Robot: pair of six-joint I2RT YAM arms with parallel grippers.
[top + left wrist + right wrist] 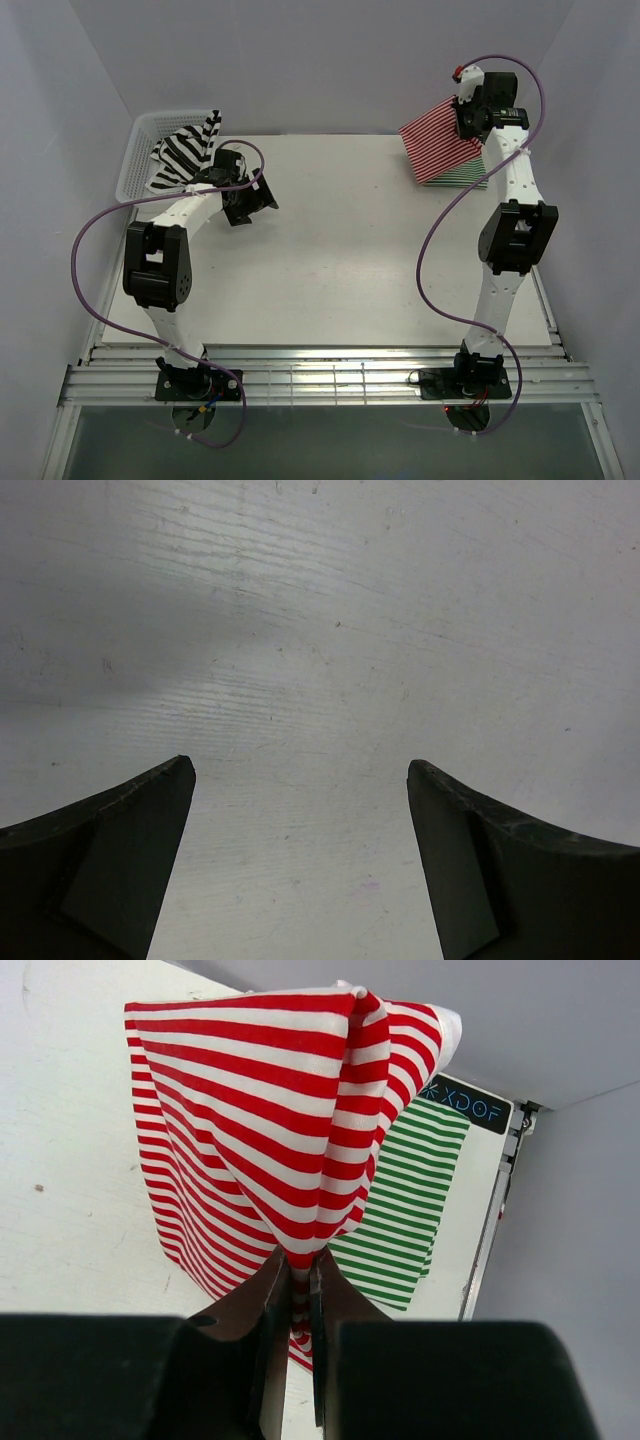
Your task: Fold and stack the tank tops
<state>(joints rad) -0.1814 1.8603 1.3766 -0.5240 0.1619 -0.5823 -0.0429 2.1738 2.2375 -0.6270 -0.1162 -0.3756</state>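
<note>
1. The red-and-white tank top (260,1130), thin-striped, hangs bunched and creased from the right gripper (298,1280). Its fingers are pinched together on a fold of the cloth, above the table's (330,250) far right corner.
2. The green-and-white tank top (410,1200), also thin-striped, lies flat and folded on that same corner of the table, directly under the red one.
3. The black-and-white tank top (185,150), broad-striped, is crumpled in the white mesh basket (135,165) at the table's far left corner, with part of it draped over the rim.
4. The left gripper (300,770) hovers over bare table beside the basket, its fingers spread wide with nothing between them.
5. The table is white and matte, with fine scratches and specks in the left wrist view. Plain pale walls close it in on the far, left and right sides. Metal rails run along its near edge, where the arm bases are bolted.
6. The red top covers most of the green one, so from above only a thin edge shows. The left arm hides part of the black-and-white top. In the top view the right wrist hides its own fingers.
</note>
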